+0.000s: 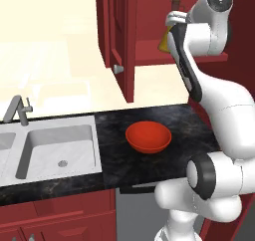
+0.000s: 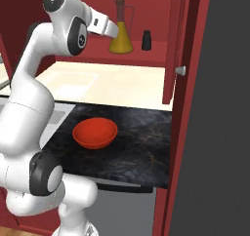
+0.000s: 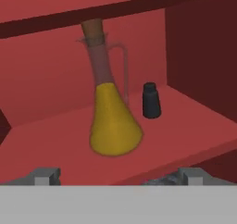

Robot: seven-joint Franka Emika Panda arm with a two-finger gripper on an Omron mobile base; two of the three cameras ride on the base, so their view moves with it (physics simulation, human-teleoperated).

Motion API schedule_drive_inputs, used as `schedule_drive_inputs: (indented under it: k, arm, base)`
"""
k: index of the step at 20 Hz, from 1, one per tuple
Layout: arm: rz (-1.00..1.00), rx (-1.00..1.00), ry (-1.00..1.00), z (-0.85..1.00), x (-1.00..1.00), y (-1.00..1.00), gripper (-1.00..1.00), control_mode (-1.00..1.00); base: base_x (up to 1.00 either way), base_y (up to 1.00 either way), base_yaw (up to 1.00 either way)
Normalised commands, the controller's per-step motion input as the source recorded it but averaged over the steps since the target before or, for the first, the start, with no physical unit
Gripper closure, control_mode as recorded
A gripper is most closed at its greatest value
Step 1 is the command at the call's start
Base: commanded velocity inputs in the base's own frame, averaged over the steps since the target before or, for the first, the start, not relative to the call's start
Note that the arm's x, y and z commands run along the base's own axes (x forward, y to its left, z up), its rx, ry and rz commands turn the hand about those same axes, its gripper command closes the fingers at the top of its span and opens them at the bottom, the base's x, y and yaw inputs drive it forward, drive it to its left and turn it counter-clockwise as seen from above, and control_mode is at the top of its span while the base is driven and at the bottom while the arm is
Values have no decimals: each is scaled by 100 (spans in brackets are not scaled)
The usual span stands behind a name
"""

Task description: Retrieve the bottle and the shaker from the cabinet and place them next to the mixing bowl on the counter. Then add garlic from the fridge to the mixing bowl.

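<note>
The bottle (image 3: 112,126) stands upright on the shelf of the open cabinet (image 2: 146,58), with a yellow cone base, a clear neck and a brown stopper. The small black shaker (image 3: 151,101) stands just to its right and a little further back. My gripper (image 3: 119,176) is open, level with the shelf's front edge and short of the bottle, with nothing between its fingers. From the right base, the hand (image 2: 110,28) is just left of the bottle (image 2: 120,40) and the shaker (image 2: 146,40). The red-orange mixing bowl (image 1: 148,136) sits on the black counter (image 1: 179,118) below. The garlic is out of view.
The cabinet door (image 1: 119,31) hangs open to the left of the arm, its silver knob (image 1: 118,69) pointing out. A steel sink (image 1: 60,148) with a faucet (image 1: 17,109) lies left of the bowl. A tall dark grey panel (image 2: 219,132) bounds the right side.
</note>
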Motion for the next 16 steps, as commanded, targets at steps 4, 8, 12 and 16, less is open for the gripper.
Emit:
schedule_drive_inputs:
  k: [4,8,12,16]
  arm:
    - [0,1,-3,-9,53,0,-100,-100]
    - [1,-3,0,-20,61,0,-100,-100]
    - [4,0,-10,-1,74,0,-100,-100]
    - [1,-1,-11,0,35,0,-100,-100]
  base:
    - [0,0,0]
    - [0,0,0]
    - [0,0,0]
    - [0,0,0]
